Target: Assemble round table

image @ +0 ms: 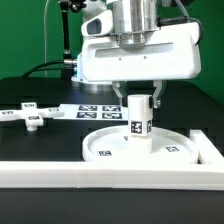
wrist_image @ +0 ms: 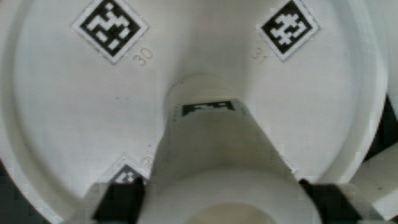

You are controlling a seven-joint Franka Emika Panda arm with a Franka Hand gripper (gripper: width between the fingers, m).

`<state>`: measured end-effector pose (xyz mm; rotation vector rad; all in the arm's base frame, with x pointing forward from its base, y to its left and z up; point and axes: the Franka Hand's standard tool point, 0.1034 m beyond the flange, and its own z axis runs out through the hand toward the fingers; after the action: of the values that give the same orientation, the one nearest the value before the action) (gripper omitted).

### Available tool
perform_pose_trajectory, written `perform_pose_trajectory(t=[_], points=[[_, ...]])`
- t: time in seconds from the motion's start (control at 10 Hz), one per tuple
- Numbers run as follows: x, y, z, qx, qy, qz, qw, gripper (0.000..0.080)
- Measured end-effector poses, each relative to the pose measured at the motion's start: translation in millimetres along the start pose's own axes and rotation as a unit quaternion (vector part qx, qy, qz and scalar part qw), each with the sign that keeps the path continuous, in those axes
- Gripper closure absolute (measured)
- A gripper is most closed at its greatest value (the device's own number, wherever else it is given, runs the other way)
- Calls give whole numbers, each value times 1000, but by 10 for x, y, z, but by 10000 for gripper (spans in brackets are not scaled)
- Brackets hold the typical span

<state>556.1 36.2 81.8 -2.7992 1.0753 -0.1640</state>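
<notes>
**Leg pinched upright at disc centre**

The leg [image: 140, 128] is held upright by the gripper [image: 140, 104] over the middle of the round disc [image: 100, 148]. Whether its foot is fully seated cannot be told. The claw is pinching the leg's upper part from opposite sides. In the wrist view both dark pads [wrist_image: 121, 190] are seen flanking it.

The round disc is lying flat on the black table [image: 30, 150], just behind the long white rail [image: 100, 178]. The cross-shaped base [image: 35, 117] is lying well apart from it, toward the exterior view's left, near the marker board [image: 95, 110].

Handling, as judged: all parts are taken to be stiff, light plastic, smooth and probably slippery. The leg is best gripped high on its curved sides, square to its axis. The round disc is too wide for the jaws, so only its rim could be taken.

Counted: one round disc, one leg, one cross-shaped base, one long white rail.
</notes>
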Motion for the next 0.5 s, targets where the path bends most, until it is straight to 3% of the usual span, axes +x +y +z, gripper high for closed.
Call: perform_pose_trajectory(t=[0.5], points=[[11,0,15,9,-24,233,972,390]])
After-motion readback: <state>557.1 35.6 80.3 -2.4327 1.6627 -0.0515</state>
